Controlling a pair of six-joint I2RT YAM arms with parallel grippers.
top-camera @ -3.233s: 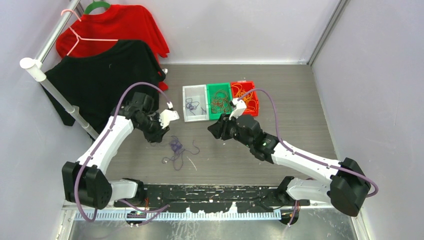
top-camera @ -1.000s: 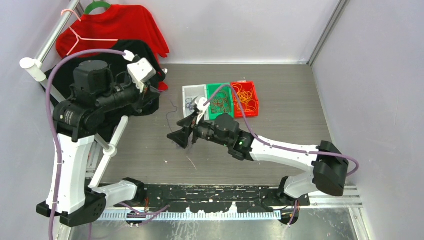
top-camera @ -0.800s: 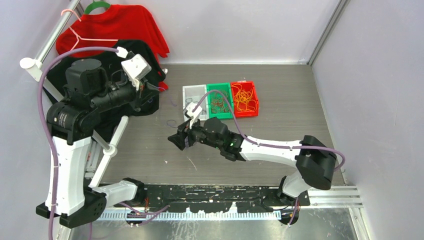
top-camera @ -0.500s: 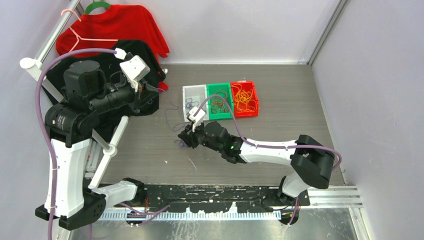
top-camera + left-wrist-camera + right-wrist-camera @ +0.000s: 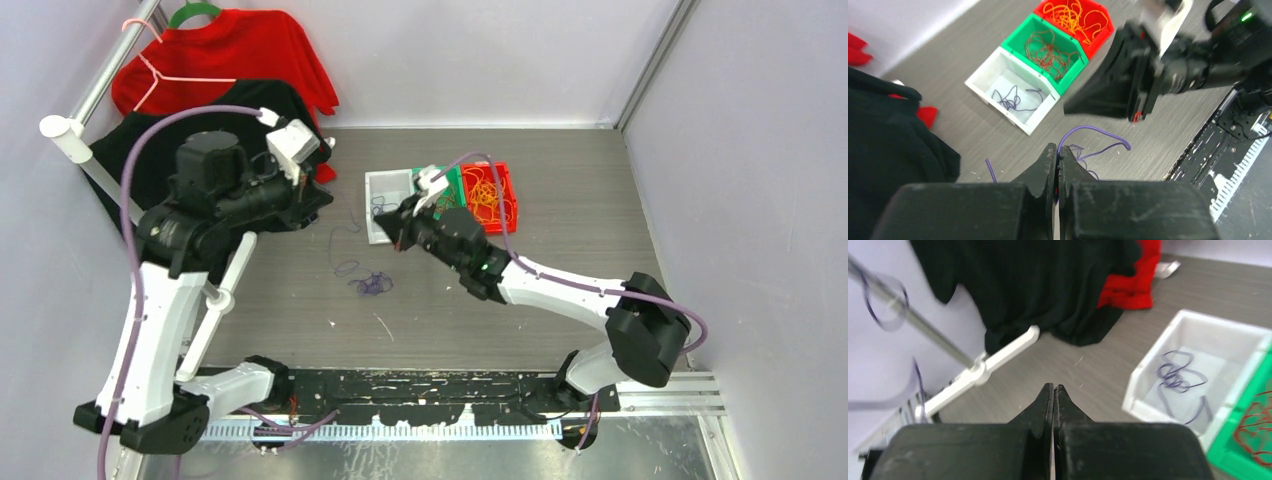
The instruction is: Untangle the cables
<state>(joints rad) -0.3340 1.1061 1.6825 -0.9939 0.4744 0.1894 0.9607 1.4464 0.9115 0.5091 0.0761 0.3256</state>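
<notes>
The left gripper (image 5: 1057, 152) hung high, well left of the white bin (image 5: 1040, 116). Its fingers were pressed together on a thin purple cable (image 5: 1094, 129), a grip unchanged over the last second. The strand ran from the tips down to the table (image 5: 560, 230). It ended in a loose loop and a small purple knot (image 5: 372, 285), near the white bin on its near side, toward the arm bases. The knot looked smaller and more drawn out than a few seconds earlier, so the lift had probably teased it open a bit.

The right gripper (image 5: 1053, 389) was the big change. A second ago it stood wide open over the purple knot. It then dropped, snapped shut, and now had pulled up to the white bin's near edge, fingers fully together. The wrist view showed no thread between the tips and the top view was too coarse, so I could not tell if a strand came along. The knot was on the table, so the pinch likely missed or took a single thread at most.

Inside the white bin lay a few purple cables (image 5: 1175, 374). The green bin (image 5: 1070, 80), next right, held dark red-brown cables (image 5: 1045, 47). The red bin (image 5: 1098, 39), farthest right, held orange cables (image 5: 1073, 12). Judging by that, the sorting looked mostly done and the purple knot was what remained. Another grab seemed needed.
</notes>
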